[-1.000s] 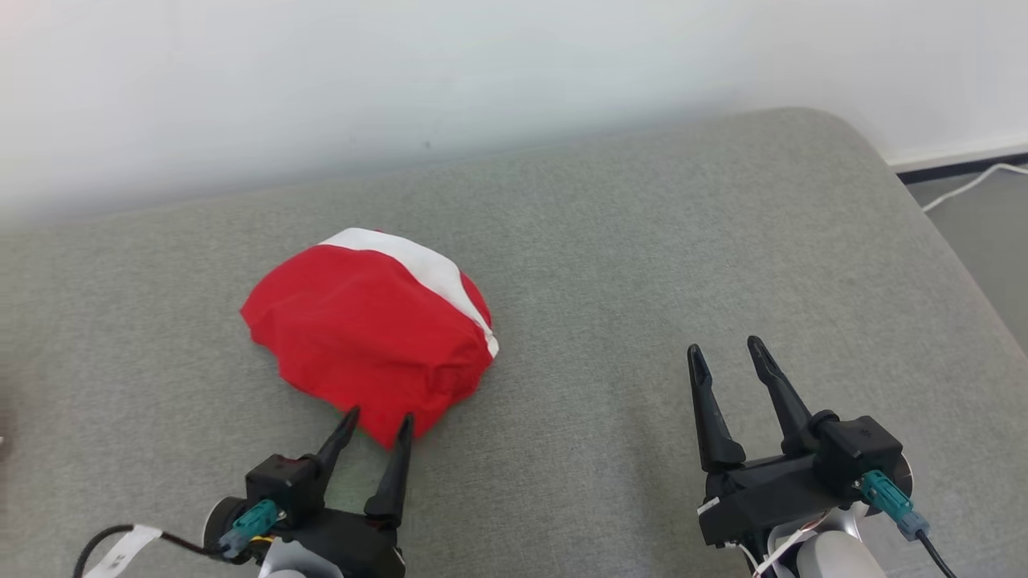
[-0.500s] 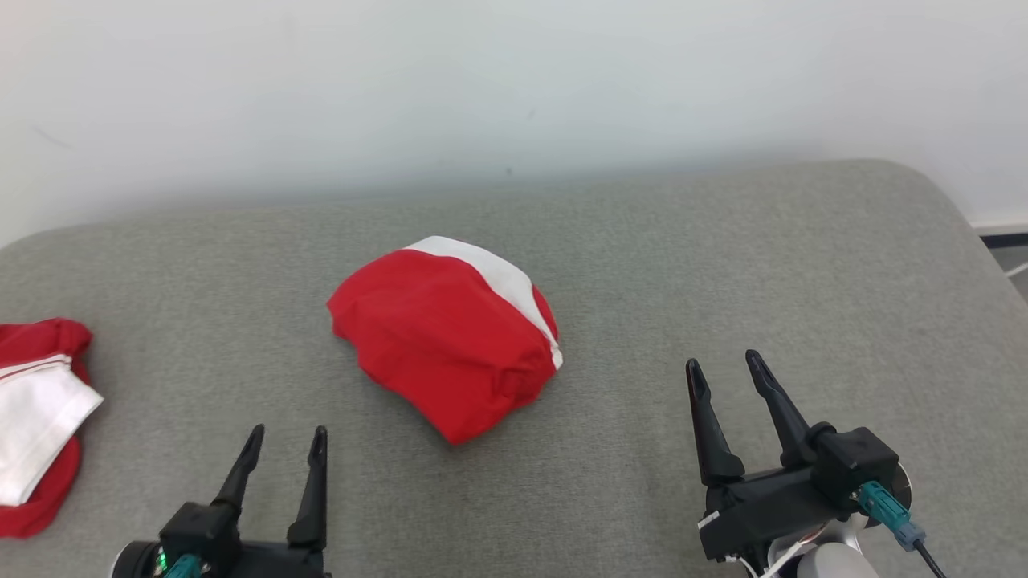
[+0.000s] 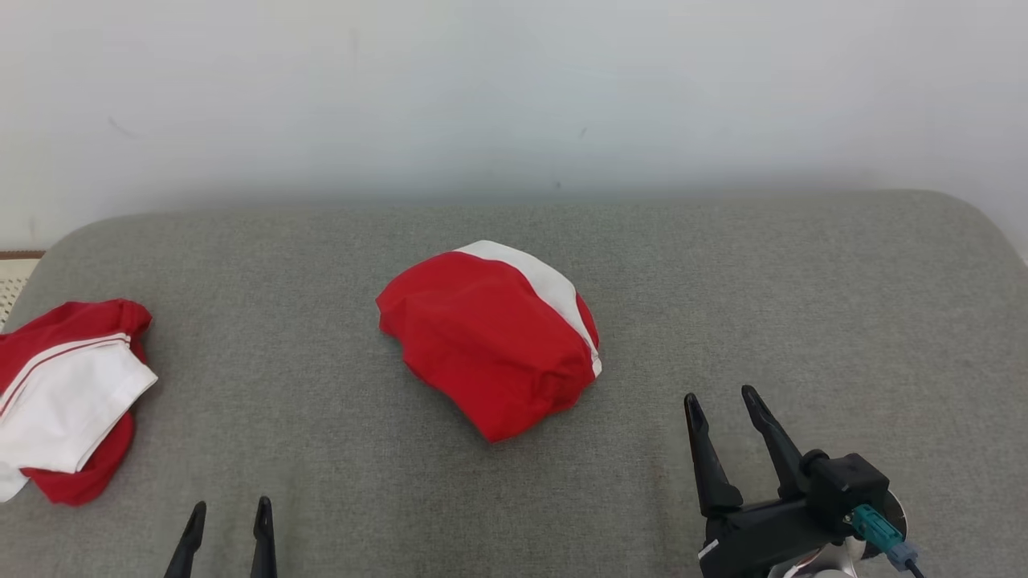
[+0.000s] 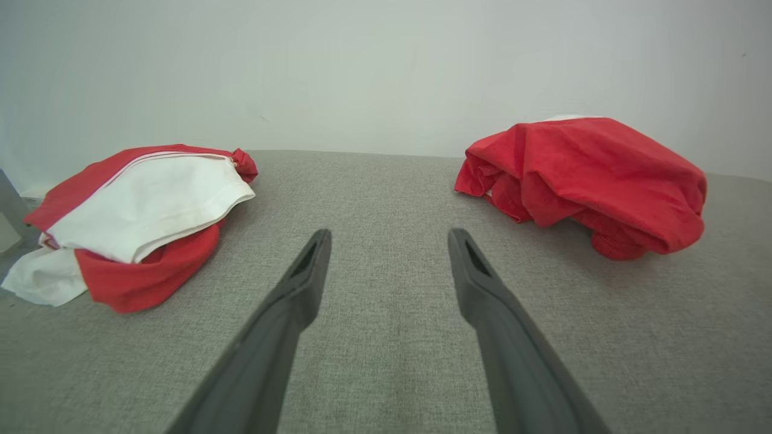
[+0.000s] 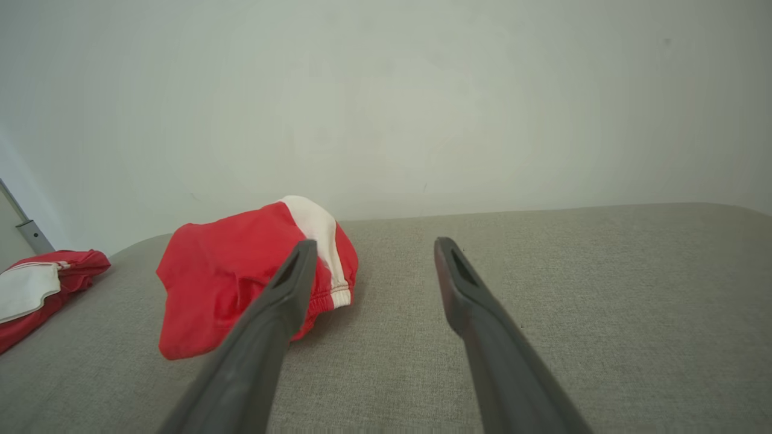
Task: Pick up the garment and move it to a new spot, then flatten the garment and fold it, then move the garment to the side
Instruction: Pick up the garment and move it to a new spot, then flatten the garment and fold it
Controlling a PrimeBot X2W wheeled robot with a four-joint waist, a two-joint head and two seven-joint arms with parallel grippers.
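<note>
Pile (image 3: 68,397) of red-and-white cloth lies at far left of grey cushion (image 3: 803,281). Next, left gripper (image 3: 229,515) at bottom edge, fingers spread, empty, pointing between pile and garment (image 3: 490,337). Garment is a crumpled red bundle with white band, mid-cushion, apart from both grippers. Lower right, right gripper (image 3: 720,395), fingers spread, holding nothing, over bare cushion.

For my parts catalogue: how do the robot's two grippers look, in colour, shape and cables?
The right gripper has two long, tapered black fingers on a blocky black body, with a teal plug and black cable. The left gripper has the same slim dark fingers, slotted near the tips.
</note>
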